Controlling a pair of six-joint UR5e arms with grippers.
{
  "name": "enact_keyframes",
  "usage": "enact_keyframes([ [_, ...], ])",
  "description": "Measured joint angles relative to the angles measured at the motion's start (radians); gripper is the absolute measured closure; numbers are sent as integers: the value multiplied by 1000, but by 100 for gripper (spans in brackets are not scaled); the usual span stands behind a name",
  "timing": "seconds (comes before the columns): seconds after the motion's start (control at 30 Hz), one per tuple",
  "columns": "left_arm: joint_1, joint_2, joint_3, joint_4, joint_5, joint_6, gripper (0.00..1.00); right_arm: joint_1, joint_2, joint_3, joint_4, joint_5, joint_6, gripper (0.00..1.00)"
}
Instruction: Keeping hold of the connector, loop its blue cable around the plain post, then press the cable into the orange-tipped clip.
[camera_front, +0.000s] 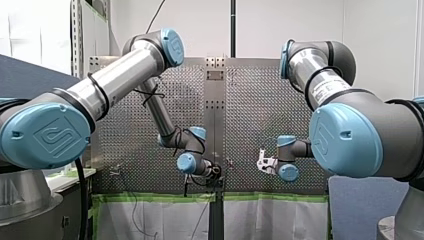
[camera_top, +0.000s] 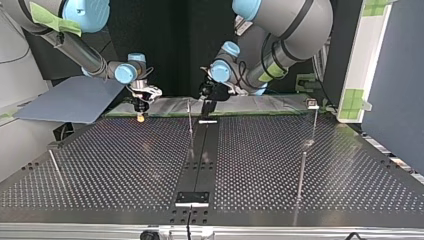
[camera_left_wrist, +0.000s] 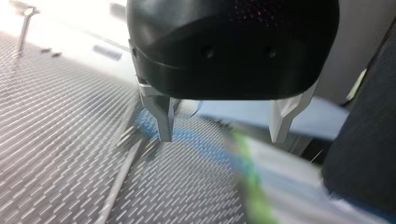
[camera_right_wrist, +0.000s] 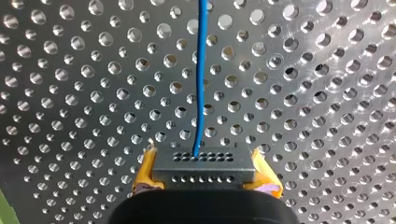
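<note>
In the right wrist view a black connector with rows of small holes sits between the yellow pads of my right gripper, which is shut on it. Its blue cable runs straight ahead over the perforated plate. In the top view my right gripper hangs just above the plate's far edge at the left. My left gripper is open, its metal fingers holding nothing; it hovers near the plate's far middle. A thin plain post stands beside it. No orange tip is discernible.
More thin posts rise from the perforated table: one at the top view's left, two at its right, the farther one carrying a small head. A dark strip runs down the middle. Green tape edges the table.
</note>
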Motion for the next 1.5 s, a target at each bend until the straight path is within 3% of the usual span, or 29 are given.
enact_keyframes([
  [0.17, -44, 0, -30, 8, 16, 2, 0, 0, 0, 0, 0, -1, 1, 100],
  [0.33, -57, 3, -34, 24, 21, 2, 0, -1, 1, 0, 0, -2, 0, 100],
  [0.67, -35, 37, -20, 68, -17, -37, 0, -1, 1, 0, 4, -2, 0, 100],
  [0.87, -27, 38, -17, 66, -46, -24, 0, -1, 1, 0, 5, -2, 0, 100],
  [1.3, -25, 39, -18, 60, -56, -14, 0, 0, 1, 0, 6, -2, 0, 100],
  [1.5, -14, 68, -53, 71, -100, -10, 0, -2, 2, 0, 10, -1, -2, 100],
])
